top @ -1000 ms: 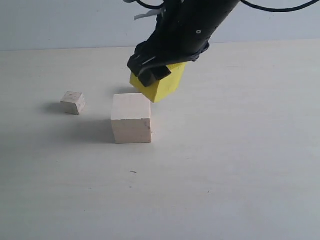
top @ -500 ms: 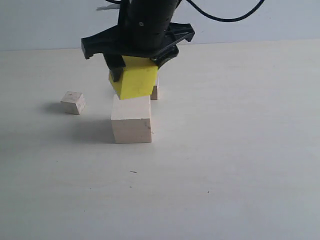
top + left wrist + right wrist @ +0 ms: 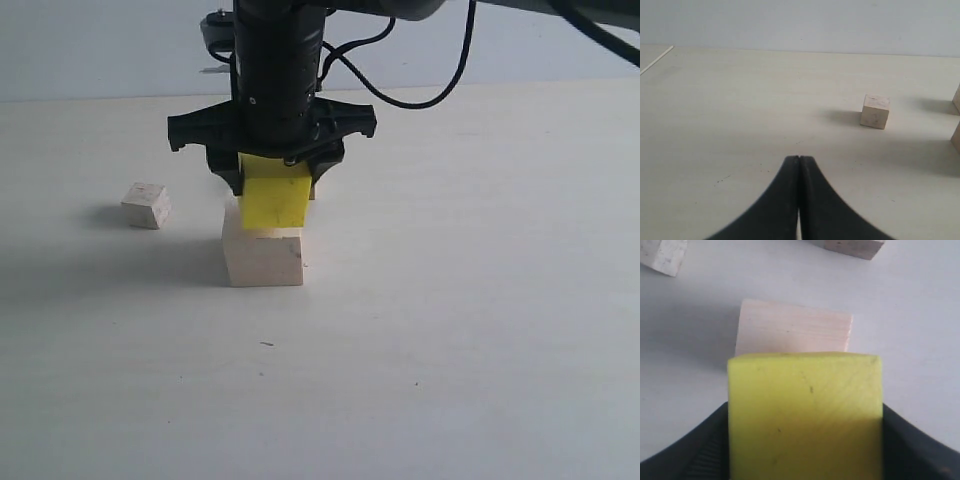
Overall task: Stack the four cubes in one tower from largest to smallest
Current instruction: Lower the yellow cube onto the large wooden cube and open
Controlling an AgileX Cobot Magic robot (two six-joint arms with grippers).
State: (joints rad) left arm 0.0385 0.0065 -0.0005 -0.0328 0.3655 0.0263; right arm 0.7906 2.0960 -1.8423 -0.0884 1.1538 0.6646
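Note:
My right gripper (image 3: pixel 275 188) is shut on the yellow cube (image 3: pixel 275 203), which sits level right over the large pale cube (image 3: pixel 263 258). I cannot tell whether the two touch. In the right wrist view the yellow cube (image 3: pixel 805 410) fills the space between the black fingers (image 3: pixel 707 445), with the pale cube (image 3: pixel 792 332) beyond it. One small speckled cube (image 3: pixel 146 205) lies on the table to the left. The other small cube (image 3: pixel 852 246) lies behind the pale cube, mostly hidden by the arm in the exterior view. My left gripper (image 3: pixel 799 159) is shut and empty, over the table, and faces a small cube (image 3: pixel 875 112).
The pale tabletop (image 3: pixel 450 330) spreads around the cubes, with a light wall at the back. A black cable (image 3: pixel 400 100) trails from the right arm. Edges of two cubes (image 3: pixel 956 120) show at the border of the left wrist view.
The right gripper carried the yellow cube leftward and down, turning it from tilted to level, until it came right over the pale cube. The small cube behind came partly into view.

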